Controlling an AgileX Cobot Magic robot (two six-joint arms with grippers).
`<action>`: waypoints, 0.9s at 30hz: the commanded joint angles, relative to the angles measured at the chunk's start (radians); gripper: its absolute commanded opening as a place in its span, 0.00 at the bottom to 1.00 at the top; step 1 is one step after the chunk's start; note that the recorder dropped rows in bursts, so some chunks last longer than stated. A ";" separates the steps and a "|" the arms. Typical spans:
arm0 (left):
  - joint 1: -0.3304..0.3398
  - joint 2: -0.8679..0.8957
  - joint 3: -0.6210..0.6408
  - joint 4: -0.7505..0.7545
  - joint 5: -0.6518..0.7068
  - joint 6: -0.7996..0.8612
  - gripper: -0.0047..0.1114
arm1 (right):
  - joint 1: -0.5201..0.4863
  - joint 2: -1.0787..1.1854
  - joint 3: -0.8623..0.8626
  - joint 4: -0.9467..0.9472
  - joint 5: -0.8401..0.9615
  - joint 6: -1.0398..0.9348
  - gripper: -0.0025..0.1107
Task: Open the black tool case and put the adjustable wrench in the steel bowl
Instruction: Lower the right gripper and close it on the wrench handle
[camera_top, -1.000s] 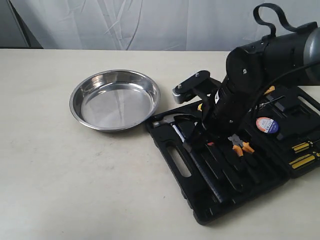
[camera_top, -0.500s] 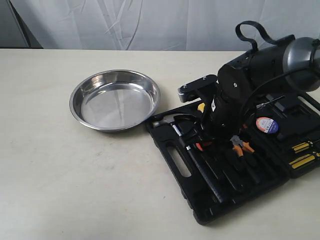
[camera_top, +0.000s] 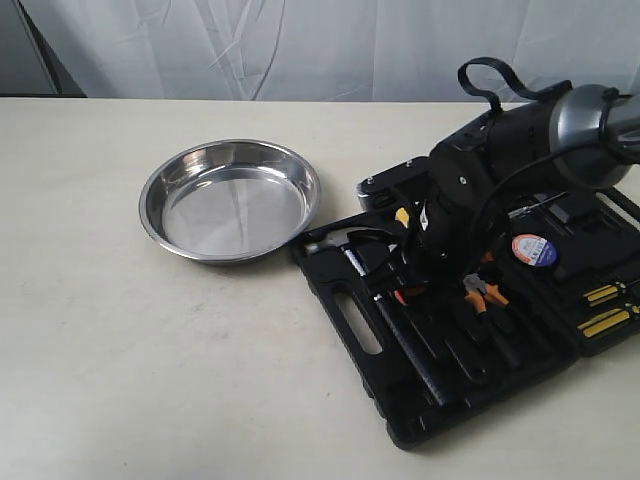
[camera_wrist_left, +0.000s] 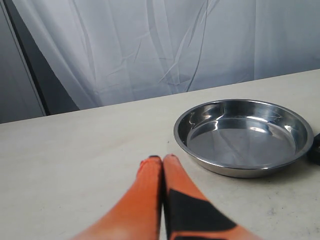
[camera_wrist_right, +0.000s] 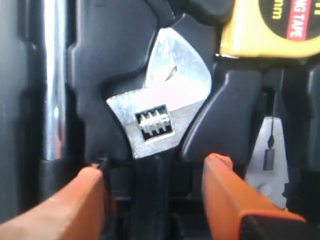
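**Black tool case** (camera_top: 400, 410): lies open on the desk (camera_top: 130, 360), at the right and near side, with tools seated in its moulded slots.

**Steel bowl** (camera_top: 230, 200): stands on the desk just left of the case, its rim close to the case's far left corner.

**Adjustable wrench** (camera_wrist_right: 162, 107): lies in its slot inside the case, next to a steel hammer shaft (camera_wrist_right: 52, 75) and a yellow tape measure (camera_wrist_right: 265, 25).

**Right claw** (camera_wrist_right: 157, 192): open and lowered into the case. One orange finger sits on each side of the wrench's black handle, and the silver head lies just beyond the fingertips. The fingers do not touch the handle.

**Left claw** (camera_wrist_left: 162, 160): closed on nothing, over bare desk near the bowl.
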 joint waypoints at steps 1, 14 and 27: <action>-0.004 0.004 -0.002 -0.003 -0.005 -0.002 0.04 | -0.005 0.077 0.004 -0.008 -0.003 0.003 0.49; -0.004 0.004 -0.002 -0.003 -0.005 -0.002 0.04 | -0.005 0.103 0.004 0.020 0.062 0.003 0.10; -0.004 0.004 -0.002 -0.003 -0.007 -0.002 0.04 | -0.005 0.106 0.004 0.037 0.134 0.003 0.43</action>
